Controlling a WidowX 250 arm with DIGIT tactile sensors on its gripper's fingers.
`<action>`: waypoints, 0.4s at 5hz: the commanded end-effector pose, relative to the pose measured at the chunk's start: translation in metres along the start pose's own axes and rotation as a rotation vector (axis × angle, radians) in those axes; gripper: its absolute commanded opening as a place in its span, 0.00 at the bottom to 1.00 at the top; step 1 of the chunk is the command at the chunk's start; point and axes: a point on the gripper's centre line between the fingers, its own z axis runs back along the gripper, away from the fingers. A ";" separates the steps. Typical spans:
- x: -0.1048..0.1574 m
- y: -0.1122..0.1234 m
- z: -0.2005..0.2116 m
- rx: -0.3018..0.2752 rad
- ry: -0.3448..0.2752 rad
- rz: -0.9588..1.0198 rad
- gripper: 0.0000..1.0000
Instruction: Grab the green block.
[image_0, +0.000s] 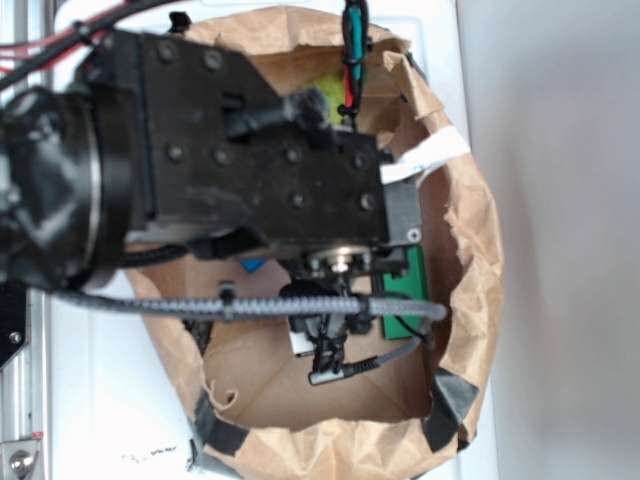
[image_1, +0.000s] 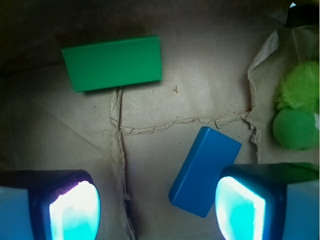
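The green block (image_1: 112, 63) lies flat and untouched on the brown paper.

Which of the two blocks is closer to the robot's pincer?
The blue block. In the wrist view it lies tilted right beside one pincer finger, while the green block sits farther off, across the bag's floor.

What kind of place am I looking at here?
Likely a robotics lab bench: a black robot arm reaches into a cut-down paper bag holding test props, a green block, a blue block and a plush toy.
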 end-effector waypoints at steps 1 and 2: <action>0.011 0.012 0.000 -0.057 -0.012 -0.256 1.00; 0.008 0.011 -0.006 -0.039 -0.037 -0.472 1.00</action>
